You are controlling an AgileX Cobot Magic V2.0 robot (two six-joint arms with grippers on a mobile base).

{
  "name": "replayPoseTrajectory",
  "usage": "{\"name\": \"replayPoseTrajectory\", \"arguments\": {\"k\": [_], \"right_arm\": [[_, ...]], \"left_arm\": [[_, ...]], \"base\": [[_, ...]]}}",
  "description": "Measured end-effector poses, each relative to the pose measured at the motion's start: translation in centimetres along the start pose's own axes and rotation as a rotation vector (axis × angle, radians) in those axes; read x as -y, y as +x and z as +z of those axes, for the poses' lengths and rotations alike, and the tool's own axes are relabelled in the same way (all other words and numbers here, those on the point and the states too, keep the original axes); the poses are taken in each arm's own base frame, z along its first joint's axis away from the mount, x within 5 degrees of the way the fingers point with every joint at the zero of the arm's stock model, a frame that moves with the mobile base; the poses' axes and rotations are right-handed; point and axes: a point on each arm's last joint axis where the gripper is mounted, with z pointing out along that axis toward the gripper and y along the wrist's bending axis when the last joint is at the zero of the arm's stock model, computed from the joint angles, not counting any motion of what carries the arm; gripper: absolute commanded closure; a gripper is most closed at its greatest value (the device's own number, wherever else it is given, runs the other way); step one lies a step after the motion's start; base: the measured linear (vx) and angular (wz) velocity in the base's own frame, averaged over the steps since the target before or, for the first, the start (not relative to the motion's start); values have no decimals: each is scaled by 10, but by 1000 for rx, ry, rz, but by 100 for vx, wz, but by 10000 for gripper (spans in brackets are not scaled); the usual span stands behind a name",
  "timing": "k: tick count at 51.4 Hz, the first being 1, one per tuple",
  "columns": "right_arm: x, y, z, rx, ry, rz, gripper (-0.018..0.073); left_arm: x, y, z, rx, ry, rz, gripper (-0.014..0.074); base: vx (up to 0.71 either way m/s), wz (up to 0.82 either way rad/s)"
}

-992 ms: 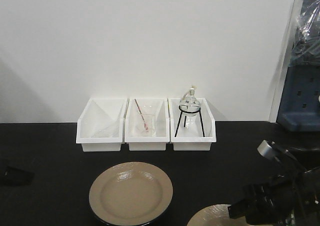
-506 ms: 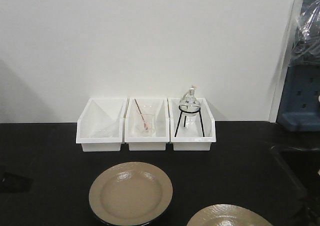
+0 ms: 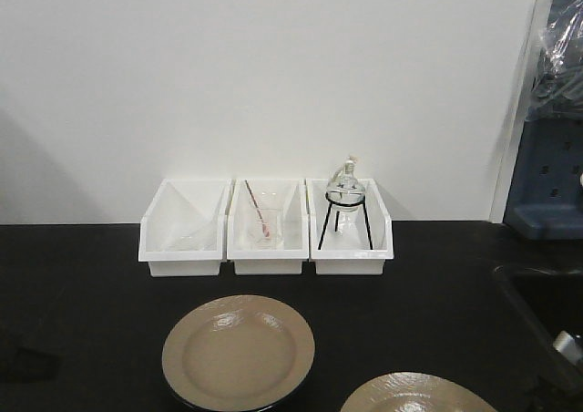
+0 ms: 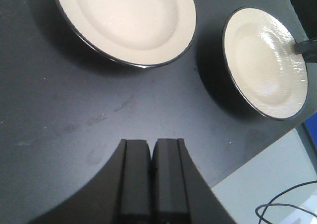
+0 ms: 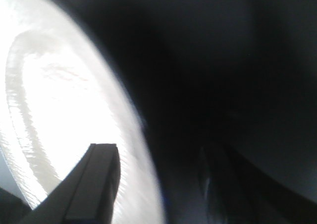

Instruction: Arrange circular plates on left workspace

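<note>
R arm (image 3: 565, 346) dropped low; plates (image 3: 239, 350) front of bins (image 3: 266, 230).

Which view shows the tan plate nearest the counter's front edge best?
The left wrist view: the glossy tan round plate appears almost whole, rim included. The front-facing view crops that plate at the bottom of the frame. The right wrist view shows only a blown-out, blurred slice of it.

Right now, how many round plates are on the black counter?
2. One plate lies in front of the middle white bin; the other plate sits to its right, cut by the front view's lower edge.
</note>
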Motion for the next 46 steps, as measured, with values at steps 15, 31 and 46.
{"name": "replayPoseTrajectory", "arguments": {"k": [15,31,46], "right_arm": [[-18,-2,39,-59,-60,-1,574],[-34,0,26,-39,-78,-52,566],[-64,6,-18,78,-29,-181,565]], "left_arm": [[0,0,0,1,-1,3,600],[0,0,0,-1,-2,9,600],[0,0,0,-1,-2,11,600]], "base": [[0,0],[0,0],[0,0]]}}
